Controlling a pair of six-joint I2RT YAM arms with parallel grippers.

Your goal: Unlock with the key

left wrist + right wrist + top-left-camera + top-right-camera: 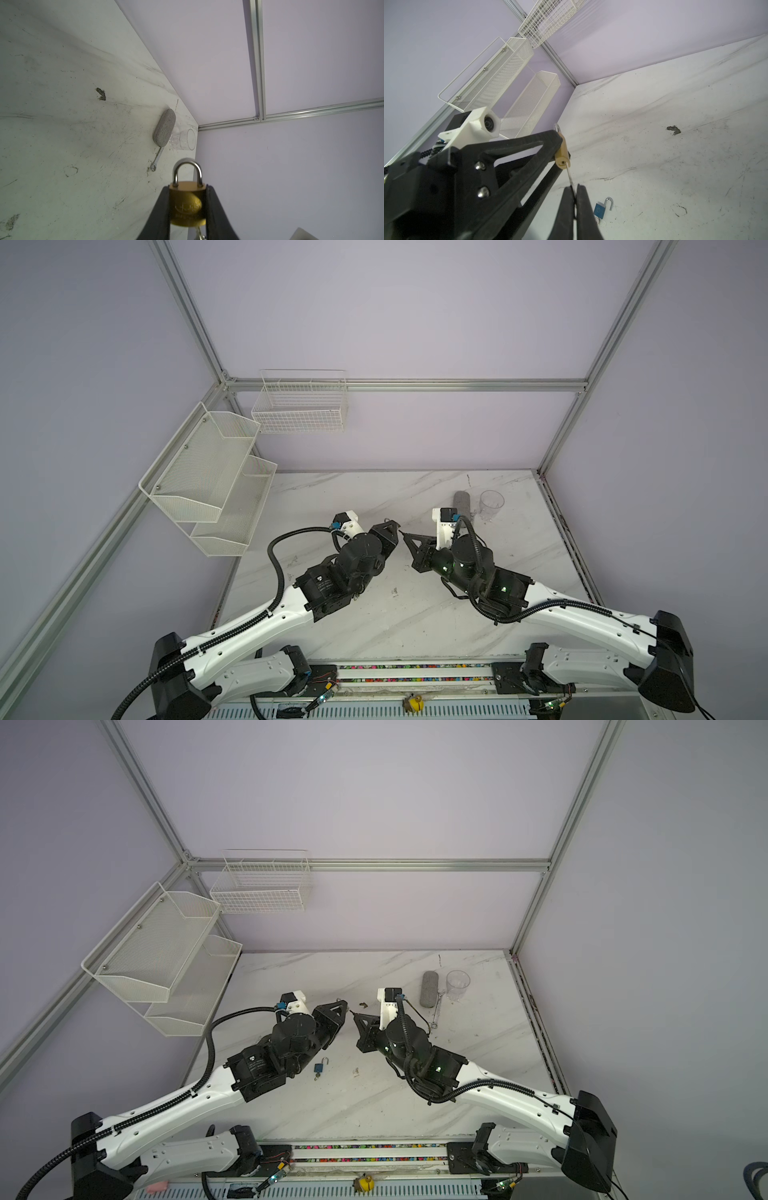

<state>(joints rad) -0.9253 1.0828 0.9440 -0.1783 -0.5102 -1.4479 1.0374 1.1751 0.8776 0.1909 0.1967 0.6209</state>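
My left tool (188, 187) was clamped on the brass padlock (187, 205), one finger on each narrow side, and held it above the middle of the counter (395, 622). Both legs of its shackle sat in the body. My right tool (574, 187) was pinched tight on the key (569, 175), whose tip met the keyhole in the lock's underside; how deep it went I could not tell.

A clear glass (458, 982) stood upright near the counter's far right corner, with the counter showing through it. Just beside it lay a grey case (429, 989), and a wrench (436, 1009) ran out from the case's near end. A white wire basket (300, 406) hung on the back wall, and a two-tier mesh shelf (208, 472) on the left wall, over the counter's left edge.

The brass body bore an embossed emblem with lettering under it, too blurred to read. A blue padlock (320, 1068) lay beside my left arm with its shackle swung open; its mark was too small to read.

Bare counter lay between my arms and the near edge.
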